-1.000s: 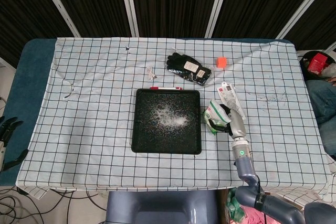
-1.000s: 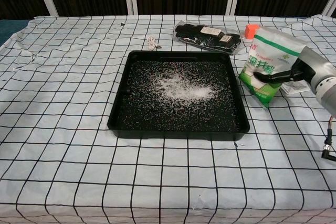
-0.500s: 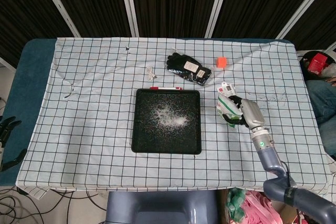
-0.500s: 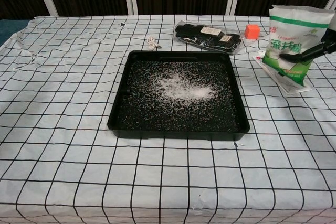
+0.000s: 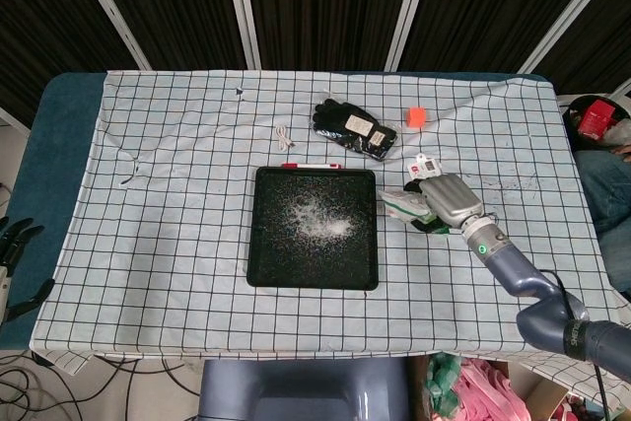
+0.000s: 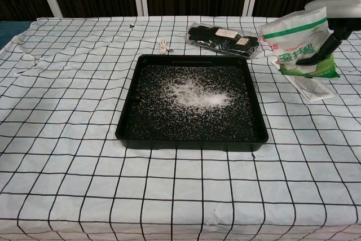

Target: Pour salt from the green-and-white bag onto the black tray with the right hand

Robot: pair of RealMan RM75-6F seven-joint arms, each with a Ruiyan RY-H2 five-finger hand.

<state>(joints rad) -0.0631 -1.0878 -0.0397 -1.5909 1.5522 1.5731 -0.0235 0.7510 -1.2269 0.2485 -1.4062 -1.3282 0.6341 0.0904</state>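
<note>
The black tray (image 5: pixel 264 244) (image 6: pixel 128 131) lies mid-table with white salt scattered over its middle. My right hand (image 5: pixel 451 201) (image 6: pixel 338 14) grips the green-and-white salt bag (image 5: pixel 405 207) (image 6: pixel 298 44) and holds it up off the cloth, just right of the tray's far right corner. The bag is tilted, its top end leaning toward the tray. My left hand (image 5: pixel 14 258) hangs off the table's left edge, fingers apart, holding nothing.
A pair of black gloves in a clear pack (image 5: pixel 355 129) (image 6: pixel 223 38) lies behind the tray. An orange cube (image 5: pixel 416 116) sits beside it. A flat white packet (image 6: pixel 310 87) lies under the raised bag. A small white cord (image 5: pixel 284 134) lies at the tray's far left.
The right hand carried the bag up and away from the tray, then tipped it over with its top end toward the tray. The left hand stayed put.
</note>
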